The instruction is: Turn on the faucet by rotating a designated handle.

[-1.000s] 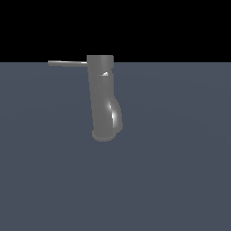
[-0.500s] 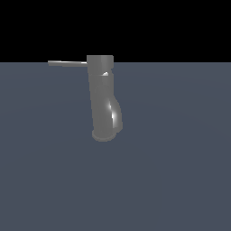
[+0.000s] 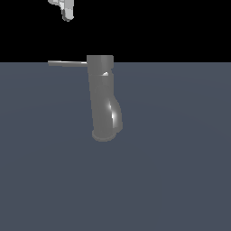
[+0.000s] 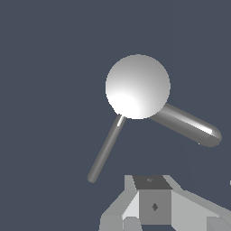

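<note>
At the upper left of the exterior view, the gripper (image 3: pixel 67 13) has come into frame since a second ago — jaw state unreadable. It should descend beside the handle (image 3: pixel 67 63), the rod projecting left from the faucet (image 3: pixel 103 97) at centre, and push sideways near its tip.

Only one obstacle on the dark tabletop (image 3: pixel 180 180): the faucet (image 3: pixel 102 97), upright near the middle, with its spout bulging low toward the exterior view's right. From its top, the handle (image 3: pixel 67 63), thin and level, reaching out to the exterior view's left. Open room under that rod down to the tabletop, and above it too. Open surface all round the base, near and far. Well above the rod's free end and apart from it, the claw (image 3: pixel 66 12), only partly in view, nothing between them.
</note>
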Motion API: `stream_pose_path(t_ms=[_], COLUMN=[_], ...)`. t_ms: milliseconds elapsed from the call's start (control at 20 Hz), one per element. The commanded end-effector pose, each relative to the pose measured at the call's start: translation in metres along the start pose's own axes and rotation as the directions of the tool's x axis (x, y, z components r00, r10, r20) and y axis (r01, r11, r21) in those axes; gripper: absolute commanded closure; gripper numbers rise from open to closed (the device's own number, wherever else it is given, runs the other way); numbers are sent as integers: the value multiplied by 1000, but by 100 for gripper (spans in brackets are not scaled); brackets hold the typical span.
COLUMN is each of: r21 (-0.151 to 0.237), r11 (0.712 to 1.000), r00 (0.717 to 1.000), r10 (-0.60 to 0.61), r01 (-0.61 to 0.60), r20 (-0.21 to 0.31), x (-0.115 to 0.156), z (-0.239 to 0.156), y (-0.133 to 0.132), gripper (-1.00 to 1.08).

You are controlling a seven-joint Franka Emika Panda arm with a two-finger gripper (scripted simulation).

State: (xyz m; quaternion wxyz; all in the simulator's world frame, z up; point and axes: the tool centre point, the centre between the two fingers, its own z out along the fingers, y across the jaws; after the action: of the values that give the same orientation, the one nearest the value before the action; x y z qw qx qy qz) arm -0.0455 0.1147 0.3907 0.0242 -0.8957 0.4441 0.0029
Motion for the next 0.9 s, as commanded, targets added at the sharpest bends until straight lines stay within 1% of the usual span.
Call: stream_pose_path(t_ms=[0,300,600,850], r21=[-4,-14,-22,-24], r11=[998,983,952,927], r00=[998,983,953,928], r10=[56,185,303,372], r01=[-56,-185,-304,-373], r20=[-1,-9,-21,-31], x=[0,-3,-6,-9], z=[12,42,72,91], y=[-12,-38,-61,-74], gripper=[108,108,108,108])
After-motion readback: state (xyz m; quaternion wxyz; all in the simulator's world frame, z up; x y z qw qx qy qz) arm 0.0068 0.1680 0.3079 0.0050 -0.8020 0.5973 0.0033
